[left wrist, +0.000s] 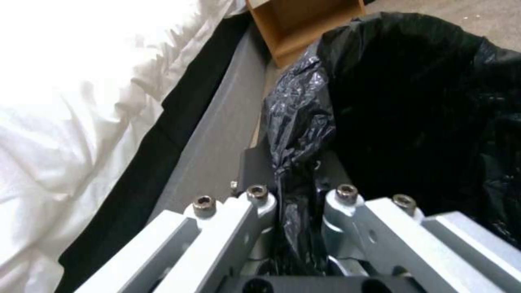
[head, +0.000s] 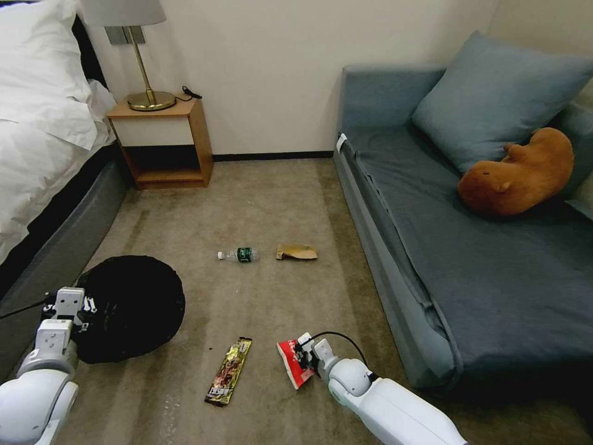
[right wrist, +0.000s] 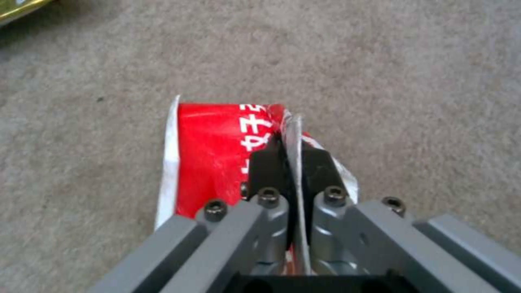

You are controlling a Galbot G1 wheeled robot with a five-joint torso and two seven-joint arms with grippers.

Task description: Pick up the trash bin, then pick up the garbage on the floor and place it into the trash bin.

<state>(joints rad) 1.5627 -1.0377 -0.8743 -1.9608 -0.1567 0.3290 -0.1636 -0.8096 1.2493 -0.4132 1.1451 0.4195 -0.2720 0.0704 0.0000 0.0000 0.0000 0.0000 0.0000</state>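
item: red-and-white wrapper (right wrist: pixel 217 154), on the carpet (head: pixel 259 204) just before the sofa (head: pixel 432 266), pinched at 1 edge.
right end effector (right wrist: pixel 291 156) is clamped on its raised edge, likely for lifting; long axis runs roughly away from the robot. left end effector (left wrist: pixel 296 191) grips the trash bin (head: pixel 133 306) rim and black liner beside the bed (head: pixel 43 123), mouth up to receive litter. gold-brown snack wrapper (head: pixel 228 371), bottle (head: pixel 239 254) and paper bag (head: pixel 296 251) lie loose.

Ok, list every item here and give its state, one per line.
trash bin: gripped at bag rim by left gripper
red-and-white wrapper: edge pinched by right gripper
gold-brown snack wrapper: flat on carpet
small bottle: lying on its side
brown paper bag: crumpled on carpet
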